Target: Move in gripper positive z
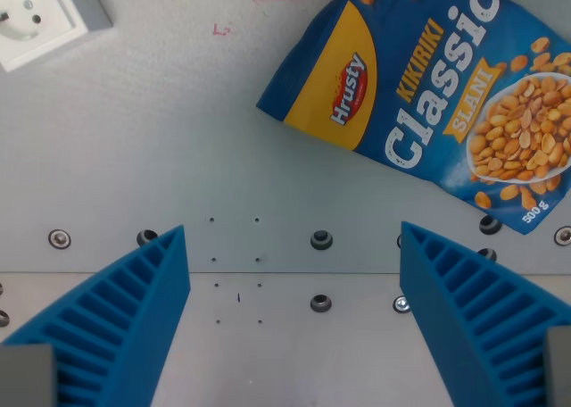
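Observation:
My gripper (293, 246) is open and empty. Its two blue ribbed fingers (125, 309) rise from the bottom corners of the wrist view, wide apart, above the grey metal table (178, 139). Nothing lies between them. A blue and yellow bag of Hrusty Kikiriki Classic peanuts (428, 95) lies flat on the table at the upper right, beyond the fingertips and apart from them.
A white electrical socket on a grey base (40, 19) sits at the top left corner. Screw heads (321, 240) and small holes run in rows across the table plate near the fingers. Faint pink marks (221, 29) show at the top.

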Action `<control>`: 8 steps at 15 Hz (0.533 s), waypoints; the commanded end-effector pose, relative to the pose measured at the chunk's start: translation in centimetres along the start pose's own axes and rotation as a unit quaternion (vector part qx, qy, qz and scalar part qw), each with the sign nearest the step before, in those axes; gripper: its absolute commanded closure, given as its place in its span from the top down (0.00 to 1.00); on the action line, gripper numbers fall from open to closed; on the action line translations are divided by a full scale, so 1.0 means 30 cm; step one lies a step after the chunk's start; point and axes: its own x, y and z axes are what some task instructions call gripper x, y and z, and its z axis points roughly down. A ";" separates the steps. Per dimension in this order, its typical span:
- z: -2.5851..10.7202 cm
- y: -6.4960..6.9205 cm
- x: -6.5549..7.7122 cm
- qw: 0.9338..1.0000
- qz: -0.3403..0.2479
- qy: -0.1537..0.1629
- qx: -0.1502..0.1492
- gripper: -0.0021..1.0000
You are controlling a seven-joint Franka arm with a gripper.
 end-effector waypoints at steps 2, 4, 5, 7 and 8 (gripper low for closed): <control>0.025 0.000 0.000 1.000 0.000 0.003 0.000 1.00; 0.058 0.000 0.000 1.000 0.000 0.003 0.000 1.00; 0.075 0.000 0.000 1.000 0.000 0.003 0.000 1.00; 0.108 0.000 0.000 1.000 0.000 0.003 0.000 1.00; 0.125 0.000 0.000 1.000 0.000 0.003 0.000 1.00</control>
